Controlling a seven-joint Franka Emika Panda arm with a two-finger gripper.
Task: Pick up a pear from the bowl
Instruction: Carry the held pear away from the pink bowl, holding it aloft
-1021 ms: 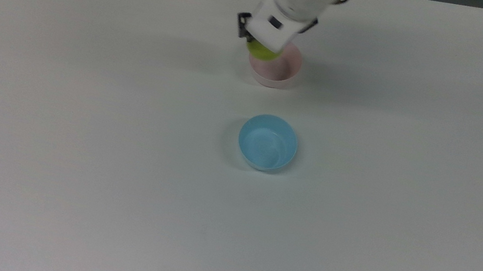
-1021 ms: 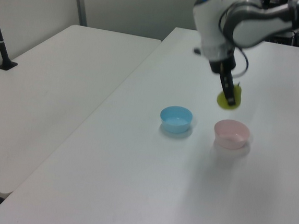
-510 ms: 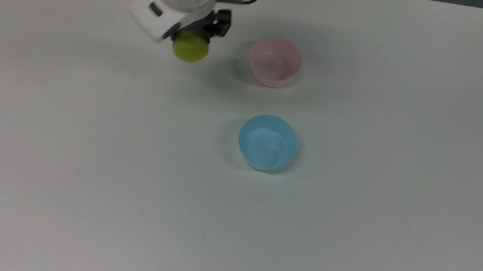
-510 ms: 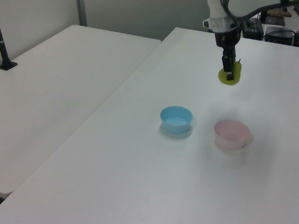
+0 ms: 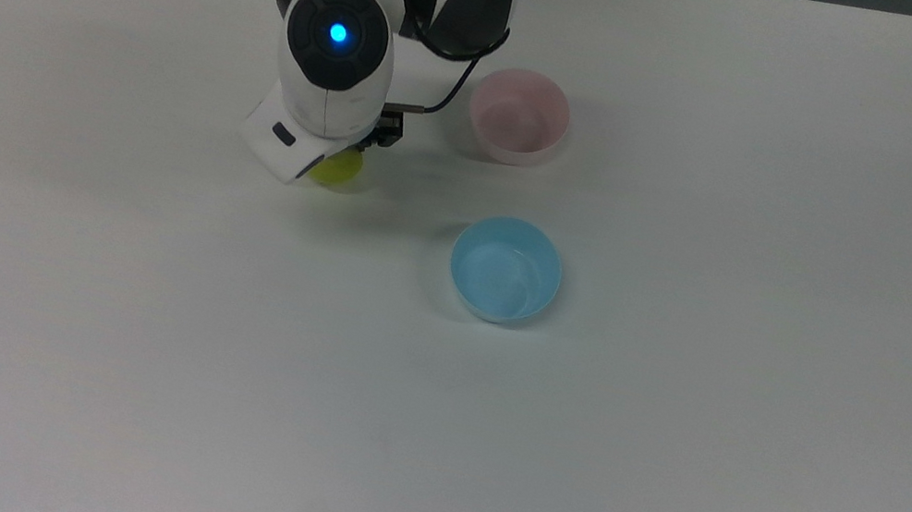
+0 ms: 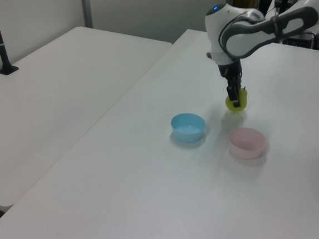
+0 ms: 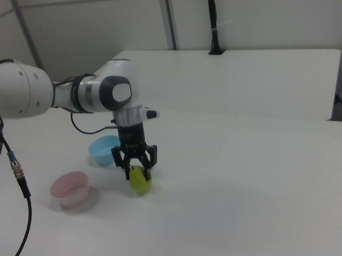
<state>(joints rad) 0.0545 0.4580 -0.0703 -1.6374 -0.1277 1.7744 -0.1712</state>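
1. The pear (image 7: 140, 180) is yellow-green and it is held between the two black fingers (image 7: 127, 164) of the gripper (image 7: 137, 168), which are closed on its narrow upper part.
2. In the right view the round bottom of the pear is very low over the white table (image 7: 250, 187), at the surface or just above it; I cannot tell if it touches.
3. In the top view the pear (image 5: 337, 168) shows as a small yellow-green edge under the white end of the arm (image 5: 328, 74), to the top view's left of both bowls.
4. In the left view the pear (image 6: 236, 100) hangs below the gripper (image 6: 234, 98), farther from the camera than the bowls.
5. The pink bowl (image 5: 519, 116) stands well apart from the pear, to the top view's right of the arm, and nothing lies in it.
6. The same bowl (image 7: 70, 188) is at the right view's left of the pear, and in the left view it (image 6: 247, 143) is nearer to the camera than the pear.
7. The light blue bowl (image 5: 505, 269) stands near the pink one, lower in the top view, and it also holds nothing.
8. A black cable (image 7: 13, 166) hangs at the right view's left edge.
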